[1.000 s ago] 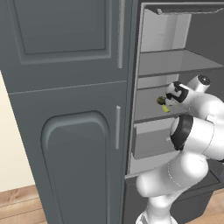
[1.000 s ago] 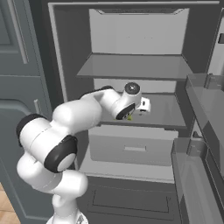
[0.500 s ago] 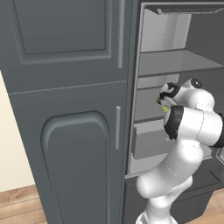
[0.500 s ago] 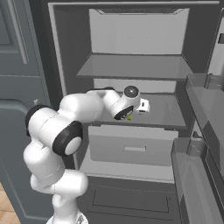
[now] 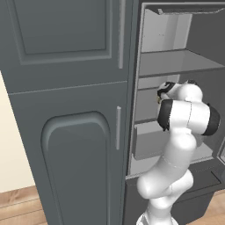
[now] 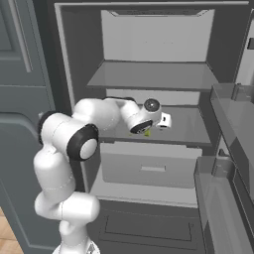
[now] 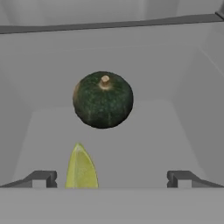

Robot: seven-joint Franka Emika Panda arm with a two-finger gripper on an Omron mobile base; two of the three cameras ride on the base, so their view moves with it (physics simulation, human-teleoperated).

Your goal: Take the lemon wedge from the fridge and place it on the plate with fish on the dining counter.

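Note:
The fridge (image 6: 191, 128) stands open, and my arm reaches onto its middle shelf. In the hand view the lemon wedge (image 7: 81, 169), a small bright yellow sliver, lies on the pale shelf just ahead of my gripper (image 7: 112, 179). The gripper is open. The wedge sits between the two fingertips (image 7: 42, 178), closer to the left one, and nothing is held. In the right base view the lemon wedge (image 6: 147, 132) peeks out just under my gripper (image 6: 145, 130). The dining counter and the plate with fish are out of view.
A dark green round squash (image 7: 103, 100) sits on the same shelf just beyond the wedge. A closed drawer (image 6: 151, 166) lies below the shelf. The open fridge door (image 6: 233, 134) with its bins stands at the right. A panelled dark grey cabinet (image 5: 66, 132) borders the fridge at the left.
The hand has moved deeper onto the middle shelf, and the elbow has swung up and closer in. The gripper has stayed open.

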